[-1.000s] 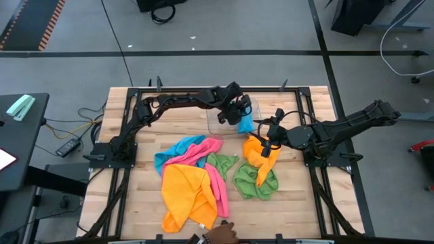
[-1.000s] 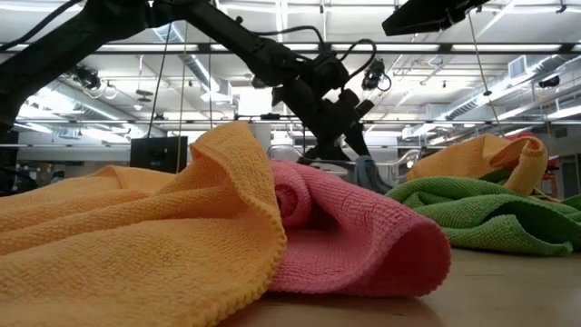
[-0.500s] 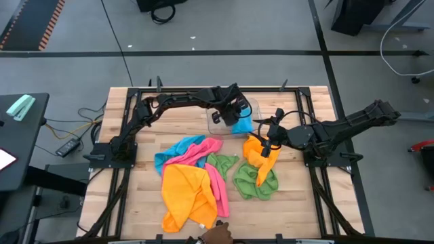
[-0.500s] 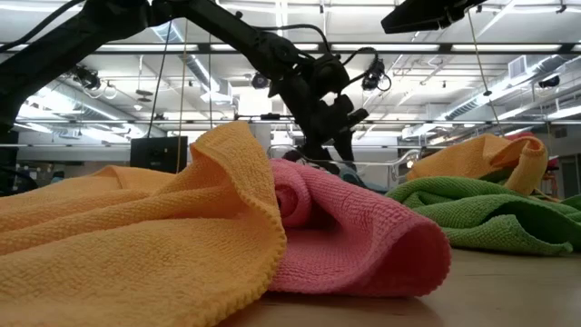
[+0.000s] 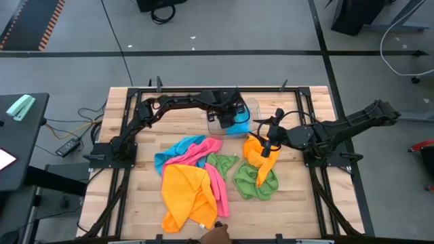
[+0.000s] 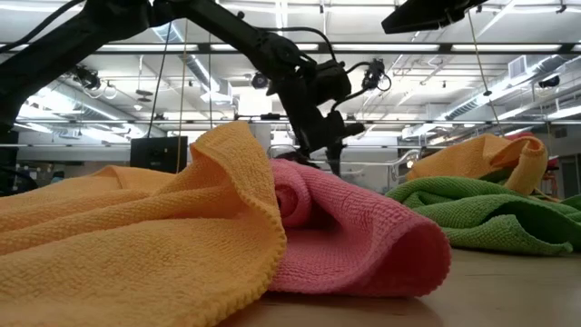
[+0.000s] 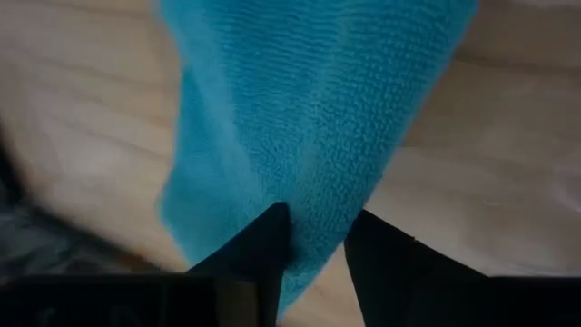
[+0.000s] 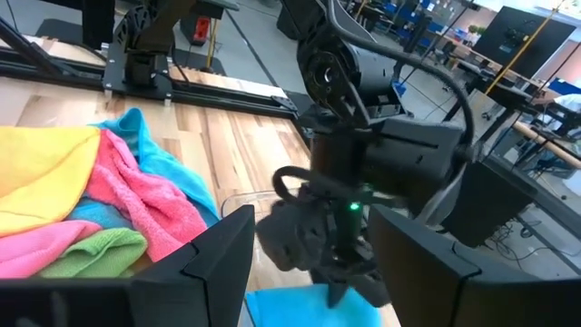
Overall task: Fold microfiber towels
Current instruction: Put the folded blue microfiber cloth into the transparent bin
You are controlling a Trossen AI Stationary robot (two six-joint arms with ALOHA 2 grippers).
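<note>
My left gripper (image 5: 229, 112) is at the table's far middle, over a clear plastic tray (image 5: 252, 107), shut on a blue towel (image 5: 239, 125). My right gripper (image 5: 268, 138) waits just right of it, open, its fingers apart in the right wrist view with nothing between them. An orange towel (image 5: 260, 153) lies under it, draped onto a green towel (image 5: 256, 181). A loose heap of orange (image 5: 184, 193), pink (image 5: 211, 169), blue (image 5: 175, 152) and green (image 5: 220, 163) towels lies on the table's near left. My left gripper pinches a bunched part of the blue towel (image 7: 313, 213) between its two fingers (image 7: 265, 238). The fingers come from above, pointing steeply down. The cloth widens away from the fingertips (image 7: 318, 82) over the tray; whether it rests there I cannot tell.
A person's hand (image 5: 218, 234) shows at the table's near edge. Dark frame rails (image 5: 203, 89) run around the tabletop. Bare wood (image 5: 298, 203) lies at the near right. In the low view the orange (image 6: 136, 236) and pink (image 6: 363, 241) towels fill the foreground.
My left gripper has tipped from a slant to pointing steeply down and has shifted a little toward the table's left edge. The blue towel has gone with it, come lower over the tray, and now shows wider from above.
</note>
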